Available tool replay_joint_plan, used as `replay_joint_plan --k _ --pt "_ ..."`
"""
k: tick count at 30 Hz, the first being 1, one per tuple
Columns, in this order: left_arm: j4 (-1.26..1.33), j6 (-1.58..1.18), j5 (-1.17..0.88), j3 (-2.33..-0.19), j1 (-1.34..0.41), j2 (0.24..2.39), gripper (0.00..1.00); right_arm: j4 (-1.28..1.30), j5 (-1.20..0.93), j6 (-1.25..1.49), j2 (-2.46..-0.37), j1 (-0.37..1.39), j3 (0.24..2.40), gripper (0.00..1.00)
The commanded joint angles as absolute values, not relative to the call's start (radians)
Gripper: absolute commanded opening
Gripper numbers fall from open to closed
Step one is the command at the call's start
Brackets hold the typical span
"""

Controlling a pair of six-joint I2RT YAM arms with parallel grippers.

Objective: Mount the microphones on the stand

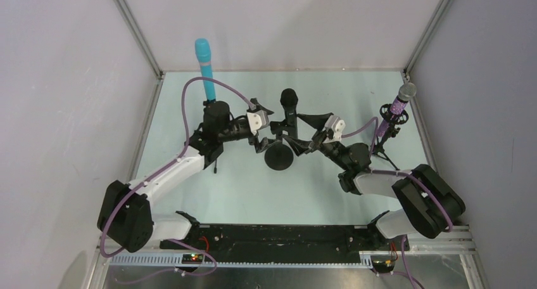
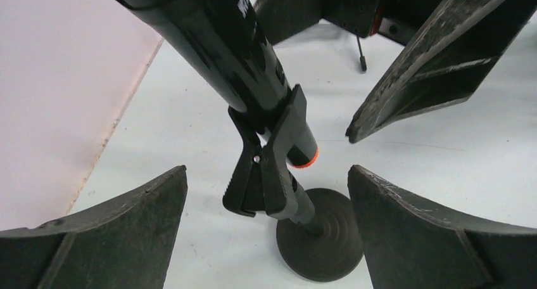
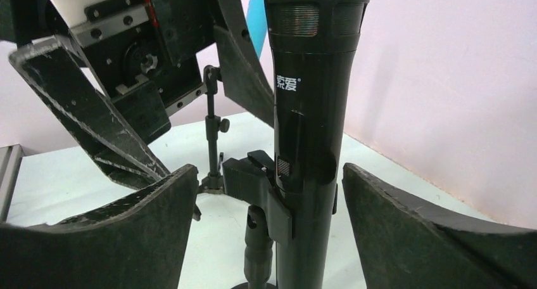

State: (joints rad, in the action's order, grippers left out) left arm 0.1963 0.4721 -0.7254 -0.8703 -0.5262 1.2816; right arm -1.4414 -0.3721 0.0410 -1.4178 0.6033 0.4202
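A black microphone [image 1: 289, 106] with an orange end [image 2: 306, 160] stands in the clip [image 2: 266, 168] of a stand with a round base [image 1: 278, 157]. My left gripper [image 1: 271, 129] is open on its left, fingers wide of the clip [image 2: 266, 172]. On the other side my right gripper [image 1: 306, 132] is open too, with the mic body [image 3: 313, 143] between its fingers [image 3: 269, 170] and a gap on each side. A cyan microphone [image 1: 204, 64] sits upright on a stand behind the left arm. The glittery purple microphone [image 1: 401, 101] sits on a tripod stand [image 1: 383, 140] at the right.
White enclosure walls close in the pale green table [image 1: 221, 187] on three sides. The cyan mic's thin tripod stand [image 3: 212, 143] rises behind the clip in the right wrist view. My arm bases and a black rail [image 1: 278, 235] line the near edge.
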Motion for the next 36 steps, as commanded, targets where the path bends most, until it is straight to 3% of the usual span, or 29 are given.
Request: replay_joint_plan --k 1,10,22,36 --pt "0.289 0.437 -0.676 -0.829 -0.532 1.218 1.00 -1.483 -0.374 0.058 -1.381 0.609 0.450 0.90" --pt "0.362 0.353 -0.581 -0.736 -0.533 1.127 1.00 -1.480 -0.370 0.107 -1.339 0.610 0.440 0.98" --pt "0.432 0.110 -0.474 -0.609 -0.532 1.047 1.00 -1.461 -0.358 0.188 -1.236 0.607 0.381 0.99" --pt "0.477 -0.059 -0.430 -0.559 -0.532 1.102 0.98 -1.036 -0.306 0.126 -0.904 0.605 0.331 1.00"
